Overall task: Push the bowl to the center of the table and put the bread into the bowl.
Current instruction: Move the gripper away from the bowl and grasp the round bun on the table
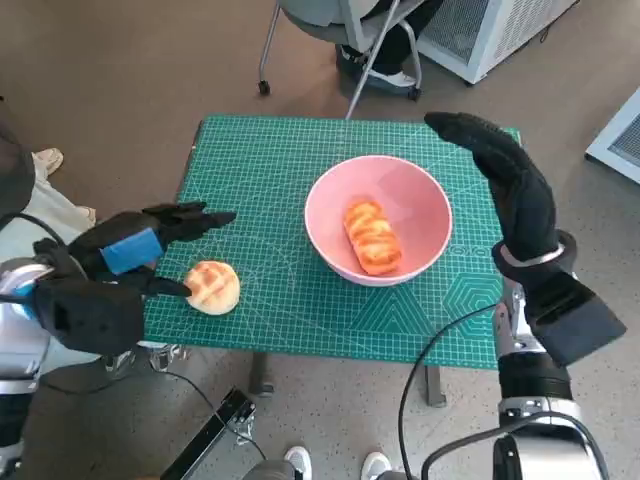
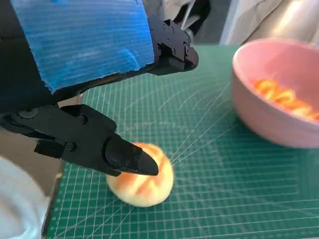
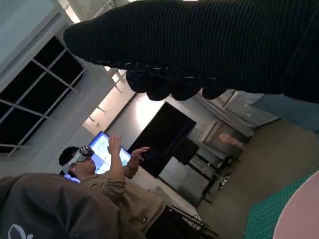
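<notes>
A pink bowl [image 1: 420, 195] stands near the middle of the green cutting mat [image 1: 270, 160], with a long glazed bread [image 1: 372, 238] inside it. A round bun [image 1: 212, 287] lies on the mat near the front left corner. My left hand [image 1: 130, 255] hovers over the bun with fingers spread, its thumb [image 2: 124, 157] above the bun [image 2: 142, 184] and holding nothing. My right hand [image 1: 510, 185] is raised flat beside the bowl's right rim, fingers stretched out and empty. The bowl [image 2: 259, 107] also shows in the left wrist view.
An office chair [image 1: 345, 30] stands beyond the table's far edge. White appliances [image 1: 490, 30] sit at the back right. A shoe [image 1: 45, 158] and pale cloth lie left of the table. A person [image 3: 99, 184] wearing a headset sits in the right wrist view.
</notes>
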